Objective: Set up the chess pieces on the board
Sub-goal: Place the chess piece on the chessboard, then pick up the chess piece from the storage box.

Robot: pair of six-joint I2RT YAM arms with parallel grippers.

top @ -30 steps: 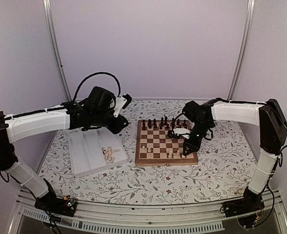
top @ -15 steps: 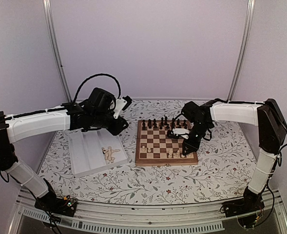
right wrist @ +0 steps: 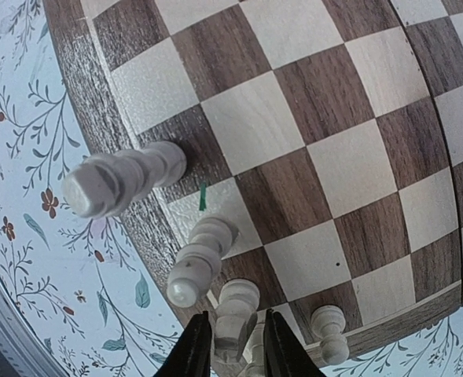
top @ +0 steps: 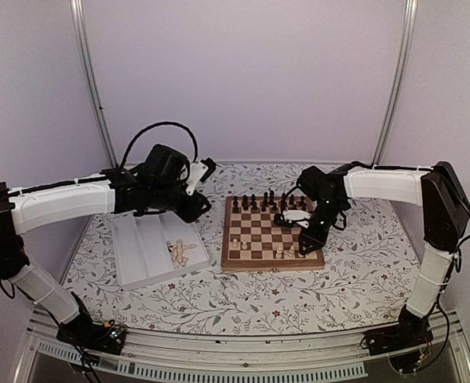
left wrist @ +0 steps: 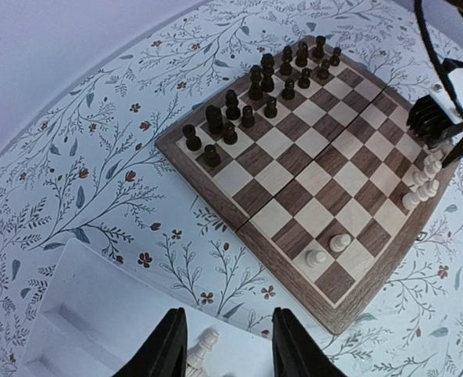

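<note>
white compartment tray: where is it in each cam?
Top external: white tray at left centre, just left of the board.
Left wrist: white tray in the bottom-left corner, cropped by the frame edge.
Right wrist: not in view.
Shared landmark: the board, visible in all three views.

Tray (top: 151,251): white, with long compartments, directly under the left gripper (top: 199,203) and running toward its near-left. Dark chessmen (left wrist: 255,86): two rows, standing upright, ahead of the left gripper and beyond the right gripper (top: 308,239) on its far side. Floral cloth (top: 354,271): white with a vine print, under both grippers. Pale walls (top: 242,80) and two metal poles (top: 91,80) behind them. Metal rail (top: 242,363) well to the near side.
</note>
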